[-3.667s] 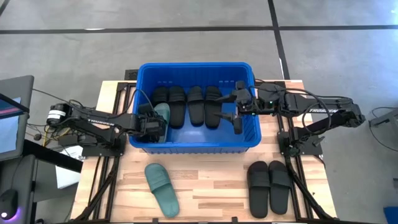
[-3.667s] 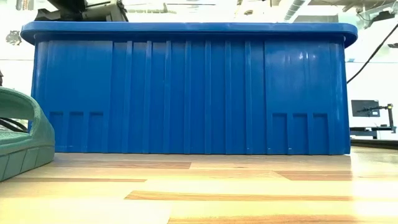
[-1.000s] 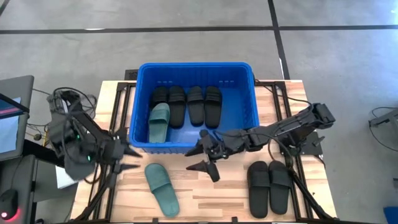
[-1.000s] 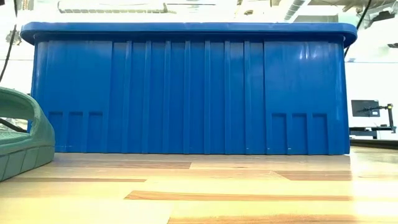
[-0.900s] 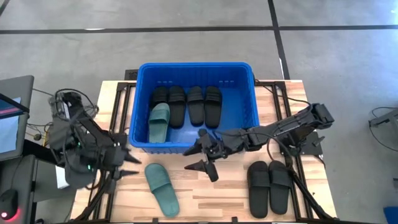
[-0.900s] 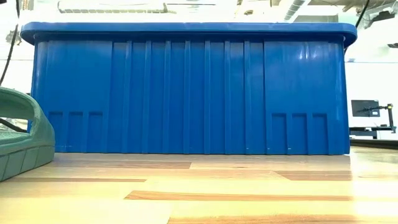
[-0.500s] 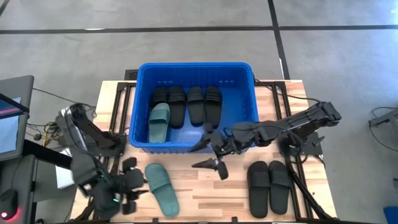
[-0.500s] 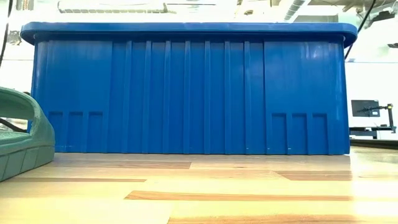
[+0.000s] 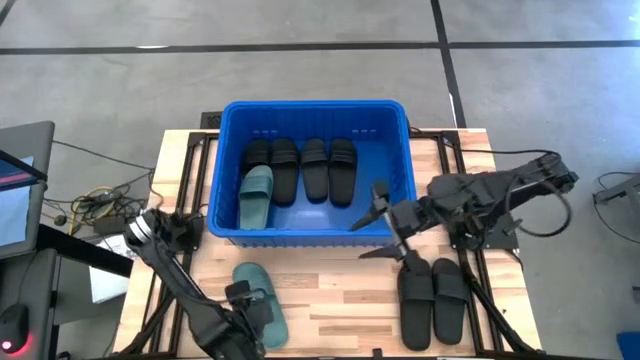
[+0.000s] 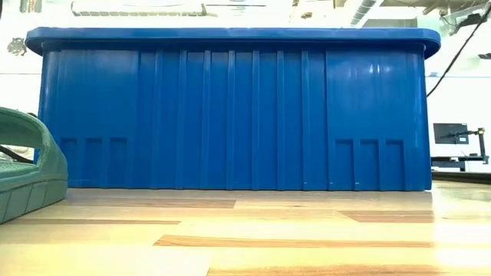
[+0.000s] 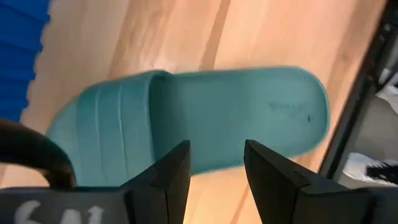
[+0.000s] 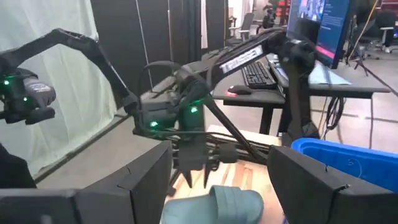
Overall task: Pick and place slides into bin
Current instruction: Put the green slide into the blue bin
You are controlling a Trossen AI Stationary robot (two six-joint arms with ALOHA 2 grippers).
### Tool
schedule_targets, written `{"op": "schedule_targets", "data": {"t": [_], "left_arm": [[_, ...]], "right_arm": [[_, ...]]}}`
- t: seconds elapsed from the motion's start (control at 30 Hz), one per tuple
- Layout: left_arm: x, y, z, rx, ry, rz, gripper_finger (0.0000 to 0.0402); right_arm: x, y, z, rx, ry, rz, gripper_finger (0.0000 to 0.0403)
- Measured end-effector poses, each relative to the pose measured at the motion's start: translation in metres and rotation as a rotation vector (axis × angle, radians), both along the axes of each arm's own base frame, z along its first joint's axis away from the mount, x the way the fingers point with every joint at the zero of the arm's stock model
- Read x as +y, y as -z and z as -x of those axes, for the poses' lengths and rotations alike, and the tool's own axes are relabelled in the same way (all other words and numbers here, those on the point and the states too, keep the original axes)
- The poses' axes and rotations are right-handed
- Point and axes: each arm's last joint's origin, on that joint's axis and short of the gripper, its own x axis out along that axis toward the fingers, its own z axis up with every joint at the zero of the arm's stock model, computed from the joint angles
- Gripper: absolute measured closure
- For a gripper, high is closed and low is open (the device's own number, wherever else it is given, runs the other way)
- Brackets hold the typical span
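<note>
Wooden counter (image 9: 330, 295) carries everything, slats bare between the two loose piles. Blue bin (image 9: 313, 112) sits at the far middle so both my arms can reach over its rim; it already holds five slides in a row: four black slides (image 9: 300, 168) and one green slide in the bin (image 9: 256, 194) by the left wall, soles down, so most of the job looks done. Black pair (image 9: 433, 298) lies side by side on the near right of the counter, touching each other, not yet picked. Last green slide (image 11: 186, 121) lies flat on the near left, strap end toward the bin.

My left claw (image 11: 214, 165) is lined up right over that green slide, fingers apart and both over the same long edge, nothing gripped yet; I judge it must still turn for a pinch across the sole rim. My right claw (image 9: 385, 222) hangs at the bin's near right corner, just above the black pair, fingers spread wide and empty, probably placed there to drop onto that pair next. Risk: soft rubber could flex out of a shallow edge grip
</note>
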Motion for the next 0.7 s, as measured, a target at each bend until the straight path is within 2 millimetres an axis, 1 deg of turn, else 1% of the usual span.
{"op": "schedule_targets", "data": {"t": [0.13,0.27,0.4,0.5,0.7], "left_arm": [[-0.004,0.001,-0.014,0.097,-0.051,-0.127,0.0262],[-0.008,0.002,-0.023,0.191,-0.058,-0.254,0.0262],[-0.015,0.013,-0.029,0.191,-0.012,-0.277,0.0262],[-0.016,0.017,-0.029,0.181,-0.071,-0.281,0.0262],[-0.016,0.017,-0.029,0.145,-0.093,-0.3,0.0262]], "right_arm": [[-0.006,-0.006,0.017,0.006,0.0,0.024,0.0154],[-0.009,-0.007,0.025,0.026,-0.002,0.043,0.0154],[-0.01,-0.004,0.026,0.063,-0.004,0.064,0.0154],[-0.009,-0.001,0.027,0.084,-0.007,0.071,0.0154],[-0.008,0.0,0.027,0.093,-0.013,0.075,0.0154]]}}
